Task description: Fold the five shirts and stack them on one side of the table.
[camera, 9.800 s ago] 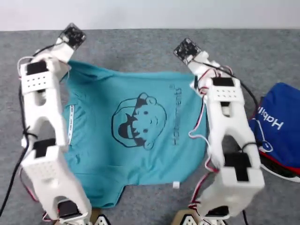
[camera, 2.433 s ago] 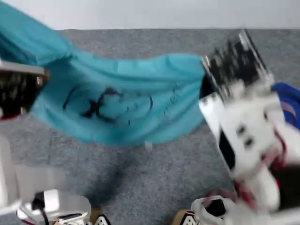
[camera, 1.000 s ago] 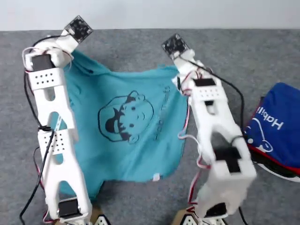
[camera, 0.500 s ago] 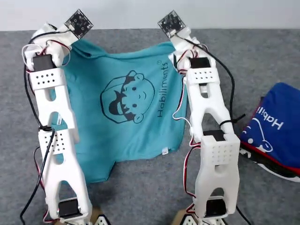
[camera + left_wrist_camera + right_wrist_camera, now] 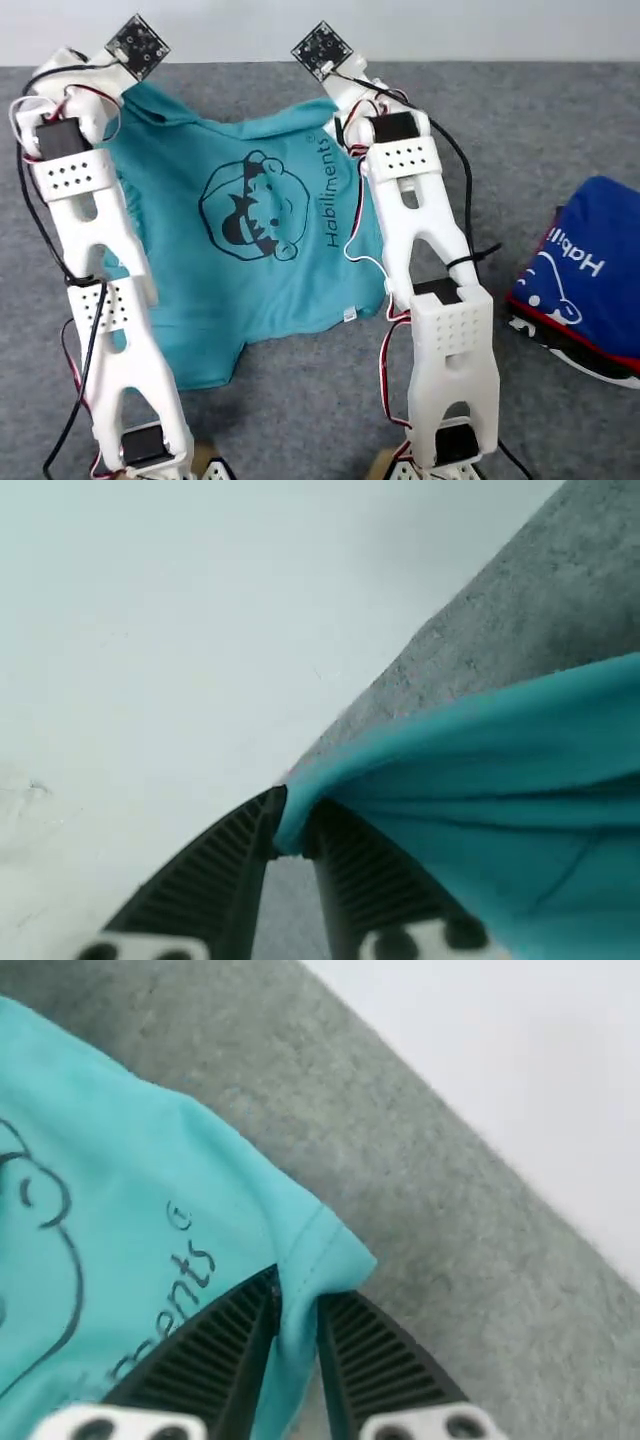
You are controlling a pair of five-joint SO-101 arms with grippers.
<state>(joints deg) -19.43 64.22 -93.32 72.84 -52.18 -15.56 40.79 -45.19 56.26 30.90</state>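
A teal shirt (image 5: pixel 250 240) with a cartoon face print lies spread on the grey table, print up. Both arms stretch to the far edge and hold its far corners. My left gripper (image 5: pixel 290 830) is shut on a fold of the teal shirt (image 5: pixel 480 800) at the far left corner (image 5: pixel 130 95). My right gripper (image 5: pixel 295 1305) is shut on the hem of the teal shirt (image 5: pixel 150 1210) at the far right corner (image 5: pixel 335 100). The shirt's near edge rests loose on the table, with one sleeve trailing toward the left arm's base.
A folded blue shirt (image 5: pixel 580 270) with white print lies on top of other cloth at the right edge of the table. The grey table (image 5: pixel 520 130) is bare between the right arm and that pile. A pale wall (image 5: pixel 400 30) runs behind the table.
Both arms have carried the teal shirt's far corners toward the back and left. The shirt, lifted in the air earlier, now lies partly on the table, its far corners held up.
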